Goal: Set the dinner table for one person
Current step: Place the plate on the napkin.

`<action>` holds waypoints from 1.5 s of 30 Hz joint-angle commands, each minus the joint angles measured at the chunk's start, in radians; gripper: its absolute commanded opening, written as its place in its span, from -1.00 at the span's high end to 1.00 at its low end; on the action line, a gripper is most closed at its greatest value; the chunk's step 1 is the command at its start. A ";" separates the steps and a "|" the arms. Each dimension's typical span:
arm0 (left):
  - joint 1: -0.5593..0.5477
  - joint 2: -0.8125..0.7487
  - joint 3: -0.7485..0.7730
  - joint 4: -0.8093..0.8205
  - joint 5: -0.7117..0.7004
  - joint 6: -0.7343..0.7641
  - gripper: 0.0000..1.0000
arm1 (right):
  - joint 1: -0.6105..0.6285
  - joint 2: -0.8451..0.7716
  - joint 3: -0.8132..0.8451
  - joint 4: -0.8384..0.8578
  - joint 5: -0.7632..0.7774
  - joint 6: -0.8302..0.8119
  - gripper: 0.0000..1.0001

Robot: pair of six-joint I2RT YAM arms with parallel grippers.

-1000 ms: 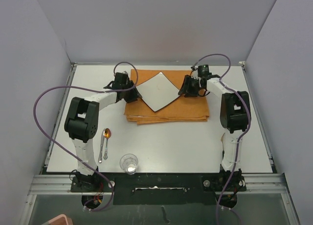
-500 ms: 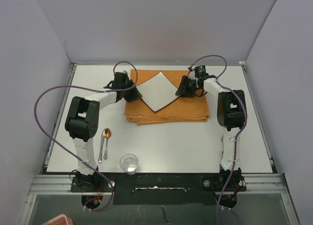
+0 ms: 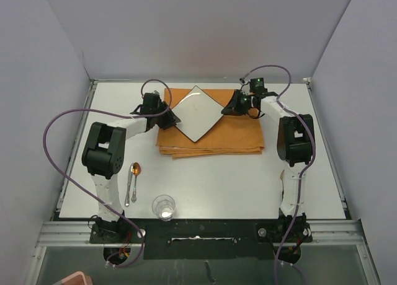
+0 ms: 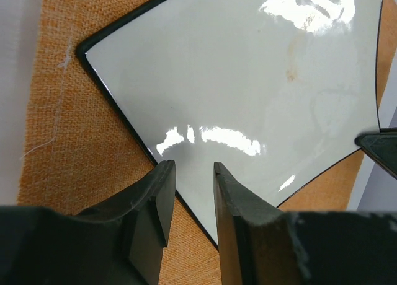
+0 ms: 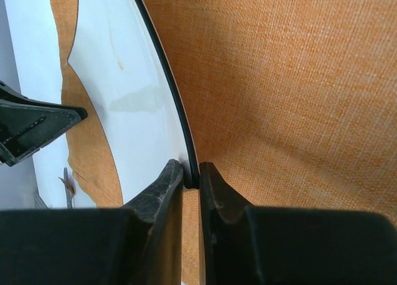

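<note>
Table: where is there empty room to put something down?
The biggest bare patch of table is in front of the orange cloth, between the glass and the right arm. Another lies right of that arm. It is crowded on the cloth, where the left gripper and right gripper meet the plate, and near the spoon.

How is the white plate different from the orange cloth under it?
The plate is white and shiny; the orange cloth is dull and woven. The cloth is bigger than the plate. The plate sits turned like a diamond, while the cloth lies straight with the dinner table. Both are flat and have four corners.
</note>
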 commanded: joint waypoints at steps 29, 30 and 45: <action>0.057 -0.122 -0.066 0.070 0.041 0.040 0.43 | 0.087 -0.563 -0.604 0.082 0.667 0.280 1.00; 0.059 -0.127 -0.070 0.071 0.043 0.039 0.43 | 0.109 -0.565 -0.627 0.091 0.683 0.322 1.00; 0.074 -0.155 -0.100 0.079 0.046 0.029 0.43 | 0.335 -0.443 -0.604 0.003 0.731 0.598 1.00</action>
